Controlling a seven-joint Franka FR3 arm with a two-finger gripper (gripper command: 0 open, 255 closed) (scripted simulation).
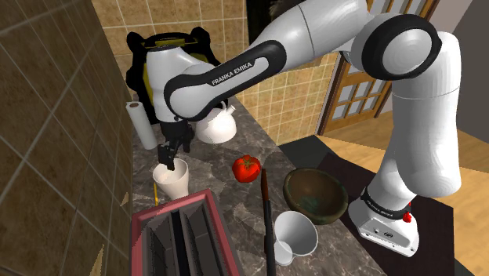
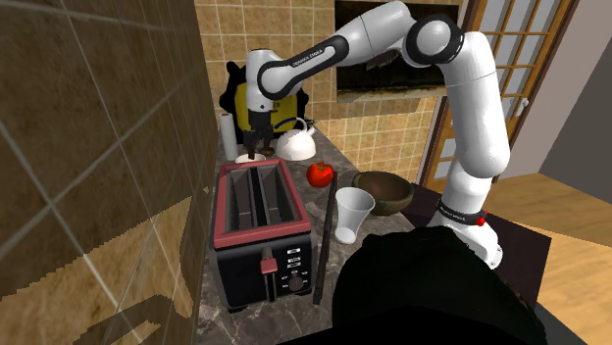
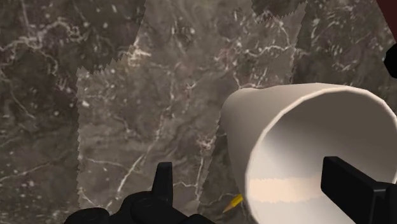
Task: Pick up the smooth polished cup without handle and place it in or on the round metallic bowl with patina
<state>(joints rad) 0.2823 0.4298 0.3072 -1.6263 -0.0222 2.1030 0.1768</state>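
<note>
**Cup part-covered; toaster and stick run off the edge**

In the wrist view the cream cup [image 3: 299, 133] just under the gripper [image 3: 246, 167] is cut by the picture's edge. One black finger [image 3: 356, 188] covers part of its rim, and whether it touches the wall cannot be told. A yellow tip [image 3: 233, 202] pokes out from under the cup, too small to name.

In the second exterior view the toaster [image 2: 260, 225] hides what lies directly below the gripper. A large black shape [image 2: 432, 294], well away from the gripper and nearer the camera, hides whatever is behind it.

In the shoulder view the arm [image 1: 235, 70] covers much of a black-and-yellow object [image 1: 145, 43] behind the gripper and the top of the white kettle [image 1: 219, 125] beside it. The toaster and a dark stick [image 1: 267, 219] run off the bottom edge.
</note>
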